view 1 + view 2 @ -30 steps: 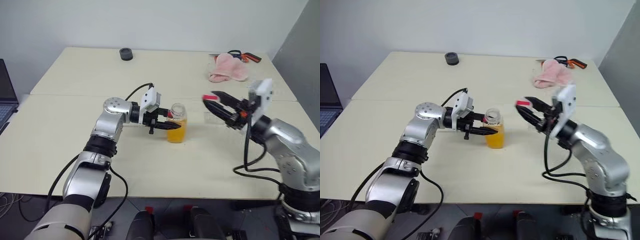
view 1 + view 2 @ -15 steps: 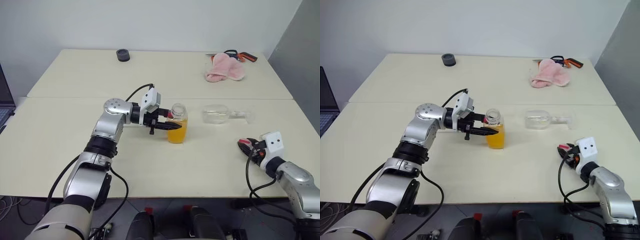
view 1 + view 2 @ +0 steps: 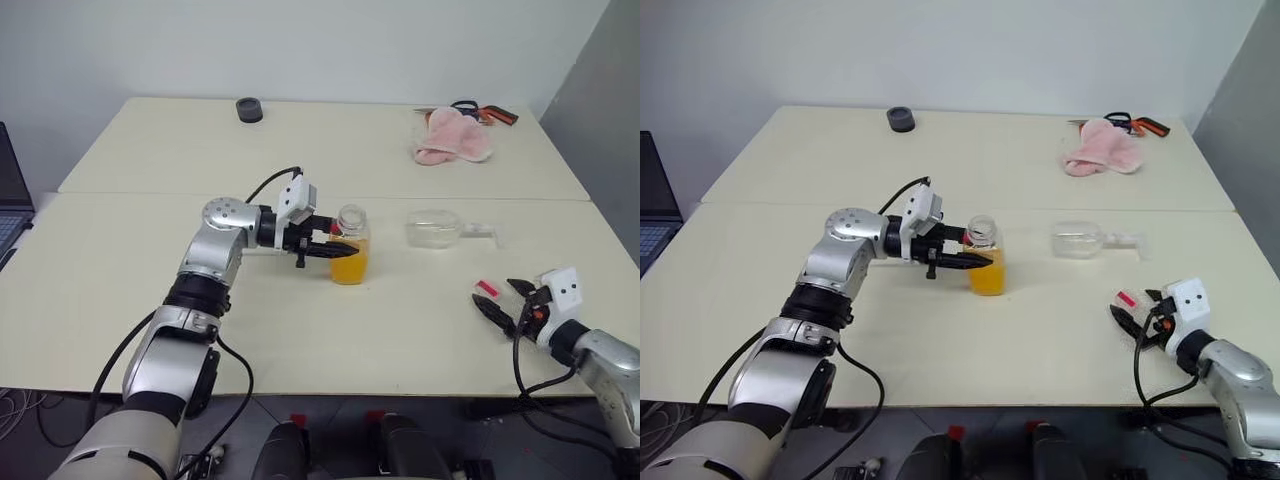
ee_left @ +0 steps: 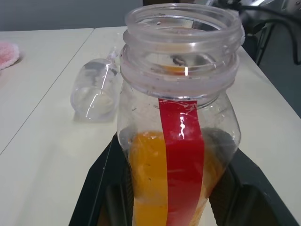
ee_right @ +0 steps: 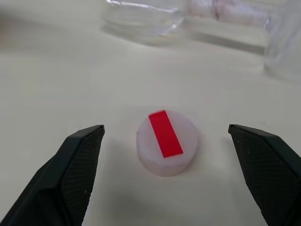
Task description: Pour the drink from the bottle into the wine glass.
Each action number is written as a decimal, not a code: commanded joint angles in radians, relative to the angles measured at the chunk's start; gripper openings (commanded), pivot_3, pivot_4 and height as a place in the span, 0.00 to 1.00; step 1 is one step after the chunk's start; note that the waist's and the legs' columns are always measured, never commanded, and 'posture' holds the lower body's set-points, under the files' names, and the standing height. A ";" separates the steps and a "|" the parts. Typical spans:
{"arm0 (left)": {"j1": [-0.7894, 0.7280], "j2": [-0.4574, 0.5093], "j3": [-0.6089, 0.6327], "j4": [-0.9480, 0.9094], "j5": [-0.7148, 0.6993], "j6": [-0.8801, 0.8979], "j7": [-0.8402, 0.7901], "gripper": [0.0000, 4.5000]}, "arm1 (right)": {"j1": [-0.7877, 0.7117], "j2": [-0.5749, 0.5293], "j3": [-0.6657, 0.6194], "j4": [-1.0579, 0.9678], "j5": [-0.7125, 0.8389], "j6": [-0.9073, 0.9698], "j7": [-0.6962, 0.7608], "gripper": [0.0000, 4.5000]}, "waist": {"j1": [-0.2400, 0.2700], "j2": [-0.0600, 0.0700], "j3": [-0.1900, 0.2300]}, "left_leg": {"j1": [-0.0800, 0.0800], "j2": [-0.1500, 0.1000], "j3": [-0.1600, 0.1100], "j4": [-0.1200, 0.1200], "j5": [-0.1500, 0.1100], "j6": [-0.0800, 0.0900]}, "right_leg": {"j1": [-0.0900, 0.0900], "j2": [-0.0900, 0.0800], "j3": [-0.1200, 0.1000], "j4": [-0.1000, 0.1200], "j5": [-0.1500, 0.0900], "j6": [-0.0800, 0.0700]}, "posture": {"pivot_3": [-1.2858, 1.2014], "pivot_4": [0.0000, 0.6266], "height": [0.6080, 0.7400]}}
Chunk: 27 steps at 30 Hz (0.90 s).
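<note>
Left pincer (image 3: 338,248) clamped on bottle (image 3: 351,246), upright on bench (image 3: 300,330) near centre. Bottle uncapped, mouth open; drink (image 4: 150,188) filling roughly the lower half; red stripe label facing the left wrist view. Wine glass (image 3: 440,228) lying on its side on bench, to the right of bottle and apart from it, empty. Right pincer (image 3: 500,305) low over bench near right front edge, fingers (image 5: 77,160) spread wide apart, holding nothing. White cap (image 5: 167,148) with red strip resting on bench between those fingers, touching neither. Pink cloth (image 3: 452,136) at far right of bench; small dark round item (image 3: 249,109) at far edge.
</note>
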 commanded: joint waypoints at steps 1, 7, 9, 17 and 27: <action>-0.006 0.018 0.035 -0.047 -0.024 -0.001 0.008 0.36 | -0.043 -0.035 0.006 -0.139 0.066 0.060 0.031 1.00 | 0.000 0.000 0.000 | 0.000 0.000 0.000 0.000 0.000 0.000 | 0.000 0.000 0.000 0.000 0.000 0.000 | 0.52 0.24 1.00; -0.002 0.030 0.054 -0.054 -0.023 0.002 0.037 0.36 | -0.180 -0.031 0.143 -0.225 0.075 0.124 0.041 1.00 | 0.002 0.000 0.000 | 0.000 0.000 -0.001 0.001 0.000 0.000 | 0.001 0.000 -0.001 0.000 0.000 0.000 | 0.52 0.24 1.00; 0.004 0.035 0.063 -0.060 -0.023 0.004 0.057 0.36 | -0.237 -0.019 0.199 -0.242 0.081 0.145 0.047 1.00 | 0.003 0.000 0.000 | -0.001 0.000 -0.001 0.001 0.000 0.000 | 0.001 0.000 -0.001 0.000 0.000 0.000 | 0.52 0.24 1.00; 0.072 0.071 0.139 -0.105 -0.027 0.028 0.213 0.36 | -0.463 0.095 0.370 -0.215 0.076 0.202 0.040 1.00 | 0.001 0.000 0.000 | -0.001 0.000 -0.003 0.001 0.000 0.000 | 0.001 0.000 -0.002 0.000 0.000 0.000 | 0.52 0.24 1.00; 0.137 0.116 0.250 -0.100 -0.006 0.032 0.471 0.36 | -0.626 0.250 0.488 -0.143 0.073 0.224 0.049 1.00 | 0.004 0.000 0.000 | -0.002 0.000 -0.004 0.002 0.000 0.000 | 0.000 -0.002 -0.004 0.000 0.000 0.000 | 0.52 0.24 1.00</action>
